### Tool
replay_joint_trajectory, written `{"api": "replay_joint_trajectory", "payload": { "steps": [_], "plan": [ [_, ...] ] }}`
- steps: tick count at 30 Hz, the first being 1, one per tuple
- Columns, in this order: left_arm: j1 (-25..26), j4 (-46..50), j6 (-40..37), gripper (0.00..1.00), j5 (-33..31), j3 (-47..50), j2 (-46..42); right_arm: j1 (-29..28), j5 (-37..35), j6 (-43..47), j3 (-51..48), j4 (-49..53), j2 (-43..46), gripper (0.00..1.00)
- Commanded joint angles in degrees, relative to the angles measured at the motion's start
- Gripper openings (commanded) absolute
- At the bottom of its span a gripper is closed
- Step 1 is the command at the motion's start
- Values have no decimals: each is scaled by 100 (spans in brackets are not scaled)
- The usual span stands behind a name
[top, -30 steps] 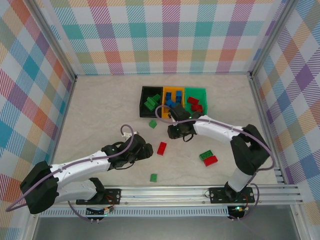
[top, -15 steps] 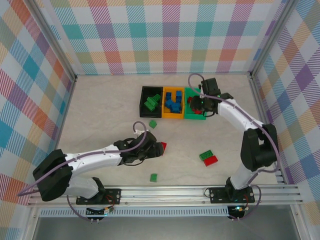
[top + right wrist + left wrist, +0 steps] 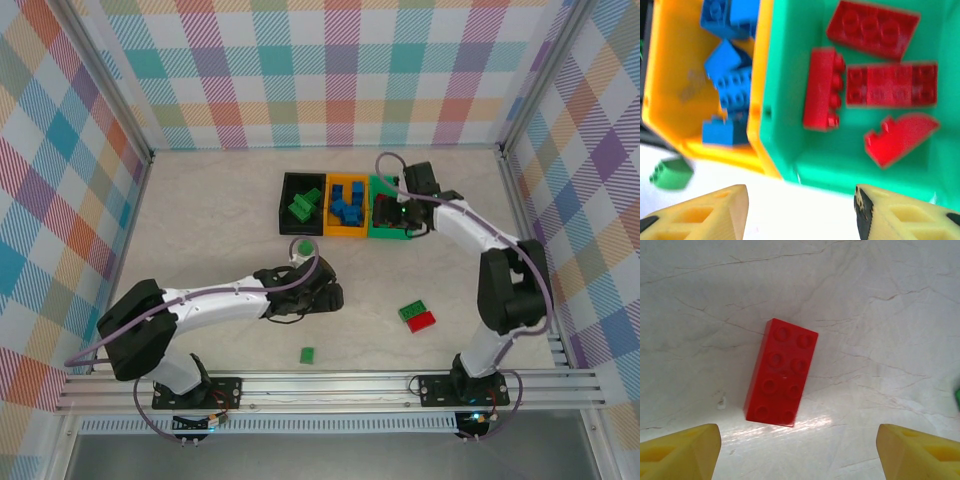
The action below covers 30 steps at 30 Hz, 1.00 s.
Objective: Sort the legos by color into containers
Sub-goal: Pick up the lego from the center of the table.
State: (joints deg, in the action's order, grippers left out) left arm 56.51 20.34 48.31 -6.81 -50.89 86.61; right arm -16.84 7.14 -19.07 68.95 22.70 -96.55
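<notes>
A red two-by-four lego [image 3: 781,371] lies flat on the table just ahead of my left gripper [image 3: 800,452], which is open and hangs above it, apart from it. In the top view the left gripper [image 3: 327,296] covers that brick. My right gripper [image 3: 800,210] is open and empty at the near edge of the green container [image 3: 790,100], which holds several red legos [image 3: 892,85]. The right gripper [image 3: 390,213] hovers at the green bin [image 3: 393,183]. The orange bin [image 3: 347,228] holds blue legos [image 3: 732,85], and the black bin [image 3: 285,200] holds green ones.
Loose on the table are a green brick [image 3: 304,247] in front of the bins, a green brick [image 3: 307,354] near the front rail, and a green and red pair [image 3: 417,316] at the right. Plaid walls enclose the table.
My left gripper has slid right until it hangs over the red brick. My right arm has swung from the table's middle to the green bin, and its jaws have opened.
</notes>
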Motion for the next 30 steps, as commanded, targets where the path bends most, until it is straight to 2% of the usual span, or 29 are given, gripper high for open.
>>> {"api": "replay_joint_trajectory", "payload": {
  "steps": [1, 7, 12, 15, 18, 23, 30],
  "plan": [
    [53, 805, -186, 81, -390, -332, 103, -32, 238, 24, -686, -298, 781, 59],
    [1, 1260, -536, 79, -735, -789, 313, -26, -125, 209, -2026, -350, 1895, 59],
    [-39, 1380, -965, 77, -324, -1331, 1018, -21, -640, -59, -2788, -347, 2787, 62],
    [-70, 1849, -1164, 74, -292, -1810, 1597, -13, -939, -139, -3088, -349, 2980, 63],
    [-94, 2052, -1346, 74, -333, -2002, 1798, -12, -1042, -166, -3249, -236, 3055, 63],
    [-274, 1976, -1466, 73, -148, -1909, 1838, -3, -901, -376, -3777, -731, 3340, 63],
    [-386, 1492, -1359, 69, 429, -1709, 1994, -3, -969, -432, -3946, -910, 3479, 63]
  ]
}}
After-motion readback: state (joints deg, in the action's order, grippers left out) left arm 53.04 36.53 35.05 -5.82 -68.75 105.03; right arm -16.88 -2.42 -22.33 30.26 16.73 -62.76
